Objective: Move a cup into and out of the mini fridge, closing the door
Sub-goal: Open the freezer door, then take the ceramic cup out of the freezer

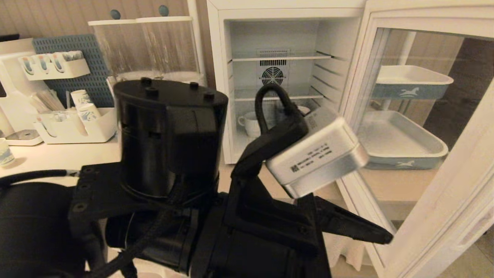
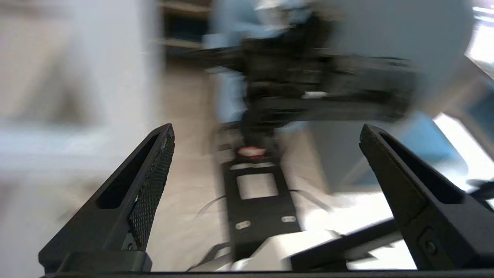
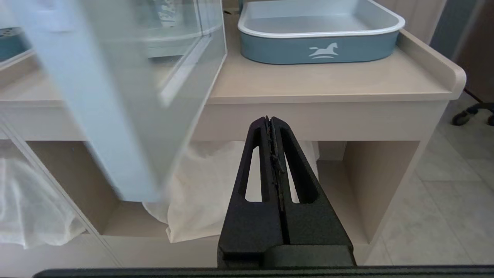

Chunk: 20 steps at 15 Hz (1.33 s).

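cup [image 1: 250,122] sitting inside the mini fridge [image 1: 287,50] on the bottom level, under the lower wire shelf, towards the robot's left side of the compartment, handle pointing to the robot's left. door [image 1: 432,127] swung wide to the robot's right, glass pane showing the blue-grey trays behind it. judged from that: cup in place inside, door unclosed, so the step in hand looks like either shutting the door or reaching in for the cup; cannot tell which from here.

left gripper [image 2: 266,162] spread wide, nothing between its fingers [image 2: 148,193], close under the head camera and filling the lower half of that view, one fingertip poking towards the foot of the door; left wrist view smeared by motion, so the arm looks to be swinging. right gripper [image 3: 272,127] pressed fully closed and empty, parked low in front of the tabletop [image 3: 308,83] edge, just beside the lower edge of the door.

next move calls for getting the left gripper past the door's outer edge to push it round, or lining up through the opening, low, below the shelf, without knocking the wire.

cup itself: small, squat, white ceramic, loop handle, upright, partly hidden behind the arm's black cable loop [image 1: 272,106]
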### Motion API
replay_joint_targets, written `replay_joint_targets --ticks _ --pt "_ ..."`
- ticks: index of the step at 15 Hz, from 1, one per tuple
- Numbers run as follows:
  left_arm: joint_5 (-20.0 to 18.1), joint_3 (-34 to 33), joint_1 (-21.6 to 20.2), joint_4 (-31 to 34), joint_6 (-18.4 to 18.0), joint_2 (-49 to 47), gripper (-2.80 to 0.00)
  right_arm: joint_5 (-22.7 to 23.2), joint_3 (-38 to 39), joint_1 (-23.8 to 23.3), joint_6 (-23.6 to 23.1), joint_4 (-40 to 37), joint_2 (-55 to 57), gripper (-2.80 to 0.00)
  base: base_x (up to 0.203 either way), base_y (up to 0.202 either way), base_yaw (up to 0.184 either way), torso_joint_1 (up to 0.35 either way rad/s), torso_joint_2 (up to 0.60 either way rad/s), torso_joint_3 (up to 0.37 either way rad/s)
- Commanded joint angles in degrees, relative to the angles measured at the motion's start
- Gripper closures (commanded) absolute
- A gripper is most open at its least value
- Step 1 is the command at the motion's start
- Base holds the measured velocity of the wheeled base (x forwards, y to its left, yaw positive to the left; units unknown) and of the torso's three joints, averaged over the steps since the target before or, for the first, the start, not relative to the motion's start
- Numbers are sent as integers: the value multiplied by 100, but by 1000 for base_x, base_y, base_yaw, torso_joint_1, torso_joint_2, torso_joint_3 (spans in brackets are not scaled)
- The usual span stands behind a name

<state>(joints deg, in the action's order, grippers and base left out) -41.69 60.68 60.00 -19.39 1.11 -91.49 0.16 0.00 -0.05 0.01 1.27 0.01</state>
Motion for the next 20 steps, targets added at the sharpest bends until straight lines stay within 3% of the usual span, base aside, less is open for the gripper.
replay_joint_targets --ticks 1,4,6,9,10,11,13,15,17,20 --pt "660 -149 1 -1 2 206 -280 2 79 -4 -1 -12 8 0 0 0 0 0 0 0" --pt "2341 -446 -615 159 -27 623 -280 2 79 -4 -1 -13 8 0 0 0 0 0 0 0" --pt "3311 -410 -1094 594 -36 957 -280 2 79 -4 -1 -4 8 0 0 0 0 0 0 0" --pt "4332 -348 -2173 904 -47 1193 -280 2 79 -4 -1 5 8 0 0 0 0 0 0 0" --pt "4477 -342 -2583 924 -67 1246 -280 2 79 -4 -1 5 8 0 0 0 0 0 0 0" --pt "4575 -335 -3025 918 -122 1265 0 2 79 -4 -1 5 8 0 0 0 0 0 0 0" --pt "4696 -336 -3856 672 -405 1242 0 2 79 -4 -1 5 8 0 0 0 0 0 0 0" --pt "4644 -418 -4364 -289 -807 1174 0 2 79 -4 -1 5 8 0 0 0 0 0 0 0" --pt "4584 -667 -4535 -544 -1314 1353 0 2 79 -4 -1 5 8 0 0 0 0 0 0 0" --pt "4764 -1068 -4683 -321 -1642 1943 0 2 79 -4 -1 14 8 0 0 0 0 0 0 0"
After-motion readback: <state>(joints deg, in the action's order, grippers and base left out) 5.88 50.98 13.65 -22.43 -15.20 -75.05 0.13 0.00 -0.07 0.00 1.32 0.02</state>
